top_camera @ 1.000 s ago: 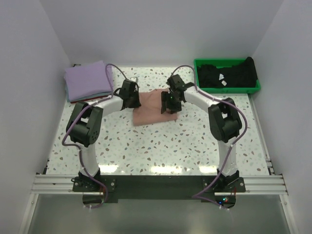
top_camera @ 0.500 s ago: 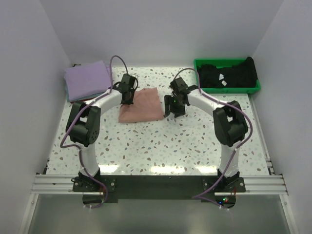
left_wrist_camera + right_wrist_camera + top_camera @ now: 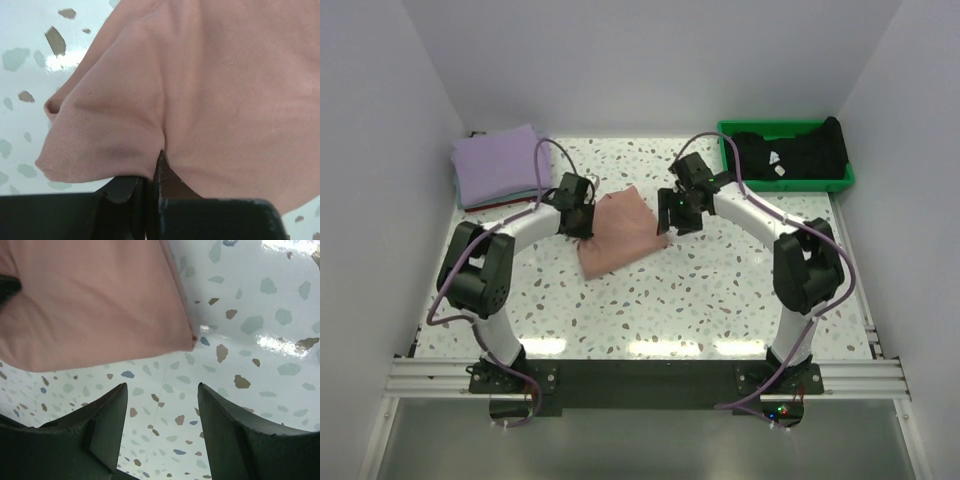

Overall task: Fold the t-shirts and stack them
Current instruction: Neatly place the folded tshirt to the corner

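Observation:
A folded salmon-pink t-shirt (image 3: 620, 232) lies on the table's middle, turned at an angle. My left gripper (image 3: 582, 222) is shut on its left edge; the left wrist view shows the pink cloth (image 3: 200, 85) bunched and pinched between the closed jaws. My right gripper (image 3: 670, 218) is open and empty just off the shirt's right edge; the right wrist view shows the shirt's corner (image 3: 100, 300) ahead of the spread fingers. A folded lavender t-shirt (image 3: 500, 165) lies at the back left. Black t-shirts (image 3: 785, 152) fill the tray.
A green plastic tray (image 3: 846, 182) stands at the back right. Under the lavender shirt, teal and red edges of other folded cloth (image 3: 485, 204) show. White walls close the table on three sides. Speckled tabletop (image 3: 700, 300) lies in front of the shirt.
The pink shirt has been dragged and rotated by my left gripper, which moved left and nearer. My right gripper has risen a little and still stands open beside its right edge.

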`<state>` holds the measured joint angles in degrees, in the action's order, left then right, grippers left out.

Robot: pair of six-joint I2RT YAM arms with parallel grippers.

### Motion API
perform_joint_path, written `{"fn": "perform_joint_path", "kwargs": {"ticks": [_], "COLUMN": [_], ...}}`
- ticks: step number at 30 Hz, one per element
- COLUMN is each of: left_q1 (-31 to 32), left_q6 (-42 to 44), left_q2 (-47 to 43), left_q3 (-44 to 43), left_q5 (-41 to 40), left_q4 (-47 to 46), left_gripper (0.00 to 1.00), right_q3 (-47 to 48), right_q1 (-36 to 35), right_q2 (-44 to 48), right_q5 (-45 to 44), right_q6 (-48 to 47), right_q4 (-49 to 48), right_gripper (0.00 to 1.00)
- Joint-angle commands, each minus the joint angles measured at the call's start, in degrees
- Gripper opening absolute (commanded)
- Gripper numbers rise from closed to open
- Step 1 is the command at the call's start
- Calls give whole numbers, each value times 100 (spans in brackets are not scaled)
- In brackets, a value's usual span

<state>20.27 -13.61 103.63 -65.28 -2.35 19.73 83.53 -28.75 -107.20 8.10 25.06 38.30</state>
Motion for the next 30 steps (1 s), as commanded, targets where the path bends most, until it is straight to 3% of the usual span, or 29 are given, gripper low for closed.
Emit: {"fn": "perform_joint_path", "kwargs": {"ticks": [1, 11, 20, 24, 26, 30], "left_q1": [3, 3, -6, -6, -6, -23], "left_q6": [-309, -608, -942, -1135, -1179, -1346], "left_q2": [-633, -1135, -1214, -1389, -1626, -2153], "left_q3": [287, 876, 1210, 1263, 1359, 1701], "left_q5": [533, 657, 824, 631, 447, 253], "left_q4": [-276, -329, -645, -567, -496, -338], "left_gripper": [0, 0, 31, 64, 76, 85], "right_q3": [392, 1113, 700, 542, 524, 524], "right_q1": [-209, -596, -632, -632, -632, -632], "right_q2": [427, -827, -1409, -1532, -1585, -1638], "right_q5": [-19, 807, 896, 781, 737, 684], "right_q6": [52, 253, 535, 509, 500, 509], "right_q4": [-7, -999, -1475, -1405, -1378, -1352], "right_gripper": [62, 62, 62, 62, 62, 62]}}
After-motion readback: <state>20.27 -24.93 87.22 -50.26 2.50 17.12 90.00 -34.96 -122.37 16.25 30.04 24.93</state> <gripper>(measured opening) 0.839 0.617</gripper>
